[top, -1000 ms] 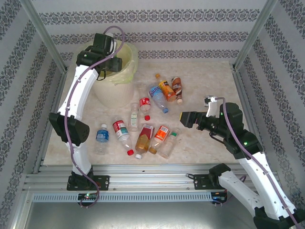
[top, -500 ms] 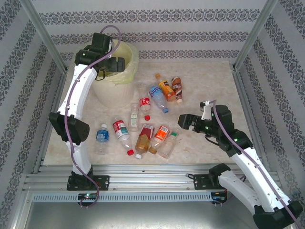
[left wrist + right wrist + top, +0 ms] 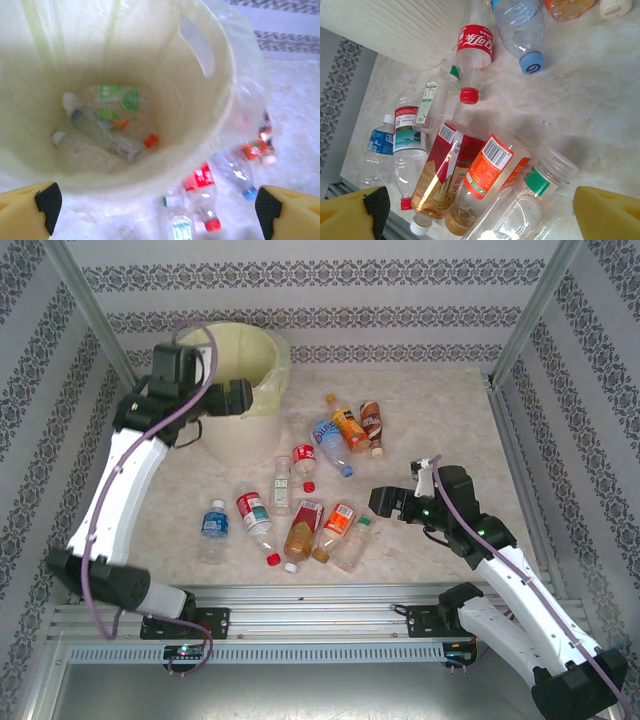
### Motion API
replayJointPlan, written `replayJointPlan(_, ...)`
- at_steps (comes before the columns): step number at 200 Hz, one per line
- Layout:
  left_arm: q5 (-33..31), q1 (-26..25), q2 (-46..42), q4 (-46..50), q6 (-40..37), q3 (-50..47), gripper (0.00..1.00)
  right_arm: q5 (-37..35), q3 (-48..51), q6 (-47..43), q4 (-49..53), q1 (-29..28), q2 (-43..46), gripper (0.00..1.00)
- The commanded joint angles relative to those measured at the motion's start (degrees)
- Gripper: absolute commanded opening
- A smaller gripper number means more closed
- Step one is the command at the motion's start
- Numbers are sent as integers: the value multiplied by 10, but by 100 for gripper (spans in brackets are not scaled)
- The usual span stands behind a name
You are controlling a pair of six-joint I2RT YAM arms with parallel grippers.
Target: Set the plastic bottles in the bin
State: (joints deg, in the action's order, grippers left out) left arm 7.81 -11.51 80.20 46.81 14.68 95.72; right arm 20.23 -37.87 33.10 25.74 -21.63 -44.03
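The bin, a white bucket lined with a pale yellow-green bag, stands at the back left. In the left wrist view several plastic bottles lie on its bottom, one with a green label. My left gripper hangs open and empty over the bin's near rim. More plastic bottles lie on the table. My right gripper is open just above and right of a clear bottle with a green band. Beside that bottle lie an orange-labelled one and a red-and-gold one.
A second group of bottles lies right of the bin. A blue-labelled bottle and a red-labelled one lie front left. Metal rails run along the table's near edge. Patterned walls close in the other sides.
My left jaws have opened over the bin, and that arm has swung back to the left. My right gripper has moved down toward the front group of bottles.
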Motion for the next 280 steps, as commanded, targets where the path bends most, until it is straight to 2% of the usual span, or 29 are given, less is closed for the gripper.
replayJointPlan(1, 74, 0, -67, -75, 20, -85, 100, -4, 1, -10, 13, -5, -9, 92)
replayJointPlan(48, 227, -21, -201, -146, 39, -251, 100, -38, 23, 24, 3, -9, -54, 86)
replayJointPlan(75, 266, -43, -233, -173, 43, -296, 100, -52, 48, 55, -11, -7, -70, 82)
replayJointPlan(137, 277, -140, -195, -206, 3, -332, 100, -50, 98, 123, -75, -7, -91, 75)
replayJointPlan(166, 243, -201, -144, -247, -21, -331, 100, -25, 124, 145, -141, -3, -110, 71)
replayJointPlan(198, 243, -212, -97, -311, -31, -320, 100, -2, 121, 153, -177, -1, -144, 70)
replayJointPlan(253, 259, -215, -38, -324, -61, -281, 100, -2, 142, 183, -258, -2, -213, 67)
replayJointPlan(280, 268, -215, -35, -347, -64, -300, 100, -6, 148, 199, -293, -5, -244, 66)
